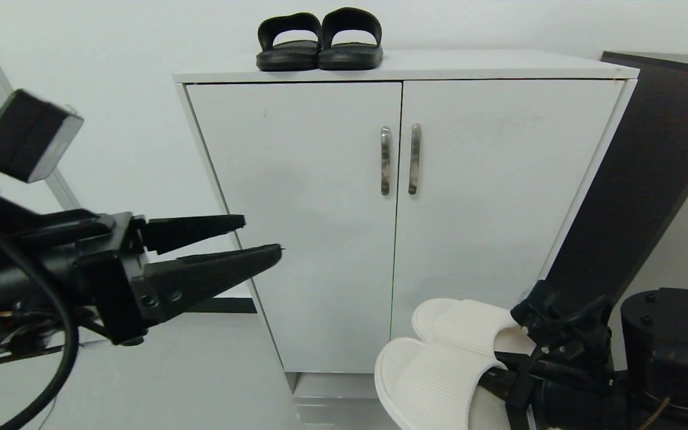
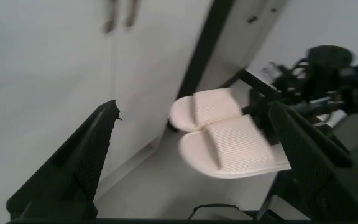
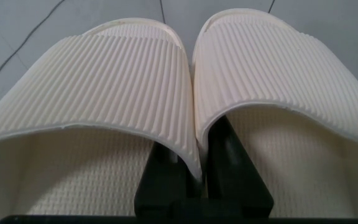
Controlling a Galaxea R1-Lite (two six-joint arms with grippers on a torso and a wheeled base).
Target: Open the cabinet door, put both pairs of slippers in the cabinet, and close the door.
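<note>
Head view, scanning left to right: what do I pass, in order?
First the left gripper, open → black slippers on top of the cabinet → white slippers low in front of the cabinet → dark panel leaning beside it.

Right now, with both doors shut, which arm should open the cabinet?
Left. The left gripper is open and empty, out in front of the left door, whose handle is unobstructed. The right gripper is shut on the white slippers, so it is not free.
</note>
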